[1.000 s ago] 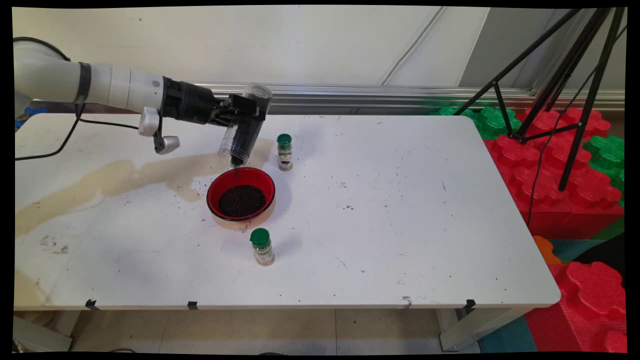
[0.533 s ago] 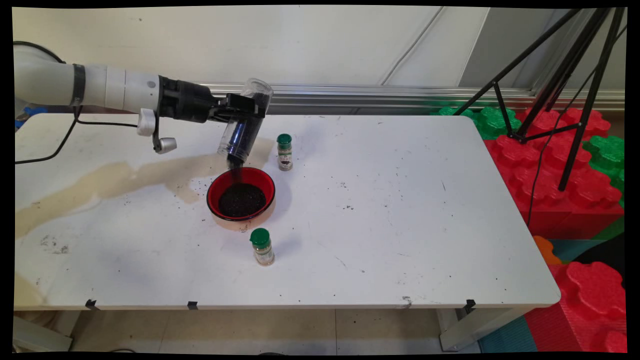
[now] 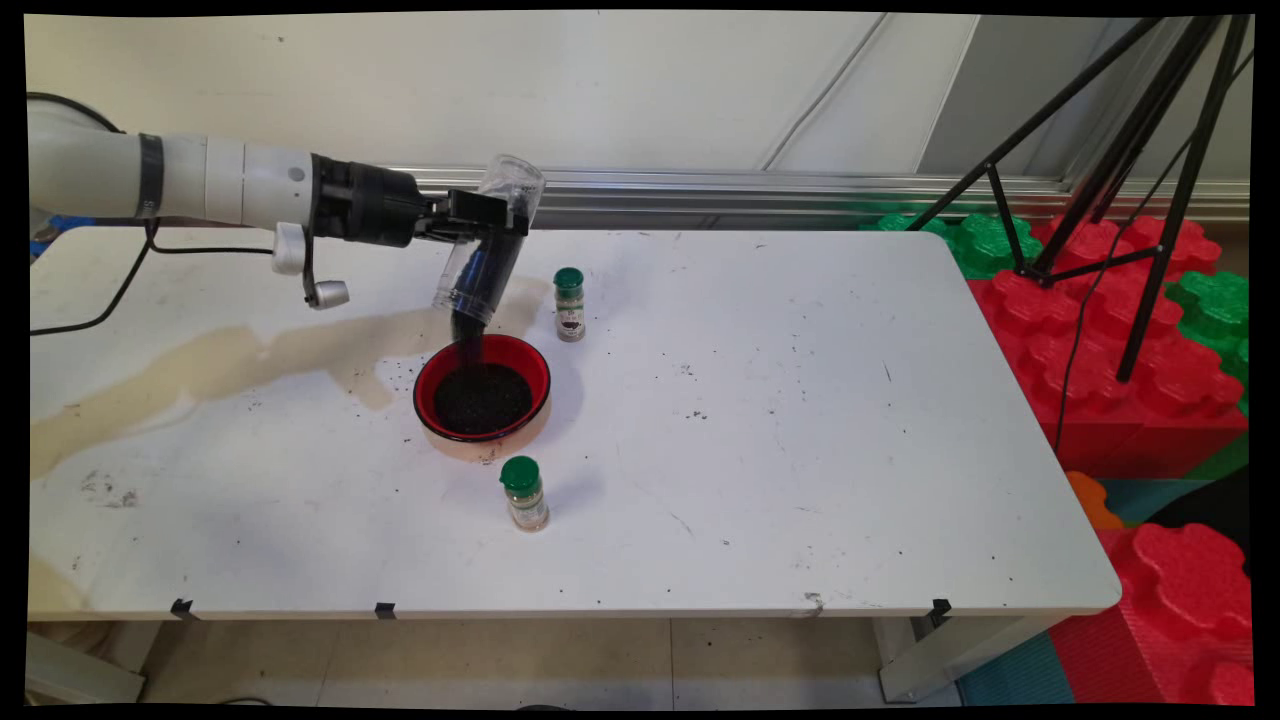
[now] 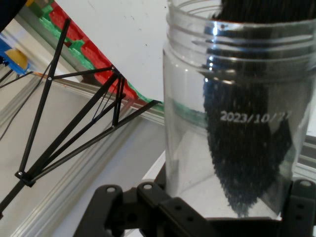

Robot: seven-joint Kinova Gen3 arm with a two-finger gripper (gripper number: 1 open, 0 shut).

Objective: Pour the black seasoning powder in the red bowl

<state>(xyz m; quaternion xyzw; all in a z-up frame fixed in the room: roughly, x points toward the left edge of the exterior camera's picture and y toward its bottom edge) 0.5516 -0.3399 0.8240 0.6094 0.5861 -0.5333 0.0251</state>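
Observation:
My gripper (image 3: pixel 497 222) is shut on a clear plastic jar (image 3: pixel 488 255) that is tipped mouth-down over the red bowl (image 3: pixel 483 388). Black grains stream from the jar's mouth into the bowl, which holds a dark heap of them. In the hand view the clear plastic jar (image 4: pixel 232 113) fills the right side, with black grains sliding toward its threaded mouth and a date printed on its wall. The gripper (image 4: pixel 217 210) clamps the jar at the bottom of that view.
Two small green-capped spice bottles stand upright: one (image 3: pixel 569 304) right of the jar, one (image 3: pixel 524 492) in front of the bowl. My arm's tan shadow falls left of the bowl. A black tripod (image 3: pixel 1110 150) and red and green foam blocks (image 3: pixel 1120 330) stand beyond the table's right end.
The jar has tilted a bit steeper and shifted slightly left and up. More black grains have run toward its mouth and into the bowl.

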